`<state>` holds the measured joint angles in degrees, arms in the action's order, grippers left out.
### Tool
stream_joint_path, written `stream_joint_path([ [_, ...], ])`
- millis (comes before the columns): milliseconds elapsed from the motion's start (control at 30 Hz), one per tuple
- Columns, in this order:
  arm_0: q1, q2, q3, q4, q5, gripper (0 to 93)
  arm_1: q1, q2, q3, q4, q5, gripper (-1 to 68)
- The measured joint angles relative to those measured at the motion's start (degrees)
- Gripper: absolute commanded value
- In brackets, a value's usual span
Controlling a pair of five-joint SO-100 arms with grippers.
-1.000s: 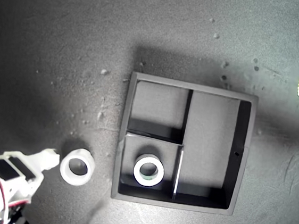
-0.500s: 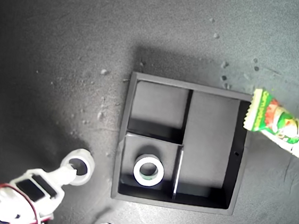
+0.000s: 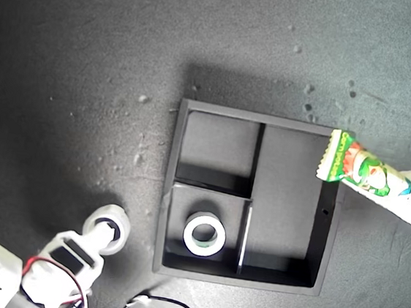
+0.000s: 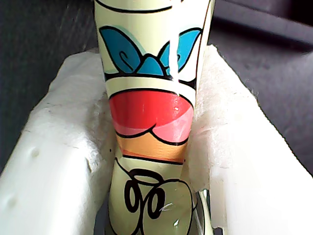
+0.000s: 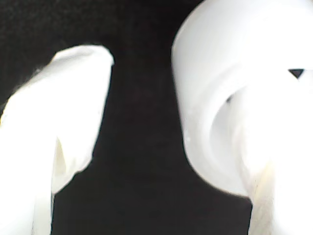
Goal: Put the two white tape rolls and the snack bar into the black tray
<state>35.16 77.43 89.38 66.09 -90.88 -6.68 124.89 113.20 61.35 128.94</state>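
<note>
My first gripper (image 4: 156, 161) clamps the snack bar (image 3: 358, 170), whose crimped end overhangs the black tray (image 3: 332, 211) at the exterior view's right wall. One tape roll (image 3: 205, 235) lies in a small compartment. My second gripper (image 3: 101, 239) has its jaws apart, one finger through the other roll (image 3: 107, 226) outside the tray.
</note>
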Motion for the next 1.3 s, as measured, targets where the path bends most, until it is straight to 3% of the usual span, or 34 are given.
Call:
stream_joint_path([
  [100, -0.4, -0.6, -0.1, -0.1, 1.0, 16.6, -2.3, -0.5, 0.4, 2.3, 5.4, -0.3],
  [333, -3.9, -0.6, 1.0, -0.2, 1.1, 0.2, -10.4, -0.5, 0.8, 10.6, 20.6, -0.2],
  [500, -4.8, 0.0, 1.7, 0.4, 3.0, 0.1, -15.6, -0.5, 1.1, 16.6, 34.5, -0.2],
  [667, -4.7, 3.7, 1.7, 4.5, 3.9, 0.1, -15.9, -0.6, 1.1, 20.8, 41.5, -0.4],
  [1000, -6.4, 10.9, -10.8, 22.8, 11.2, 0.1, -0.2, -0.7, 1.1, 14.2, -5.7, -0.5],
  [1100, -9.2, 10.9, -20.7, 29.7, 16.0, 0.1, 4.1, -0.7, 0.3, 10.7, -22.9, -0.5],
  [1300, -18.9, 5.2, -39.7, 36.3, 27.0, 0.0, 6.5, -0.7, -6.2, 11.1, -56.5, -0.5],
])
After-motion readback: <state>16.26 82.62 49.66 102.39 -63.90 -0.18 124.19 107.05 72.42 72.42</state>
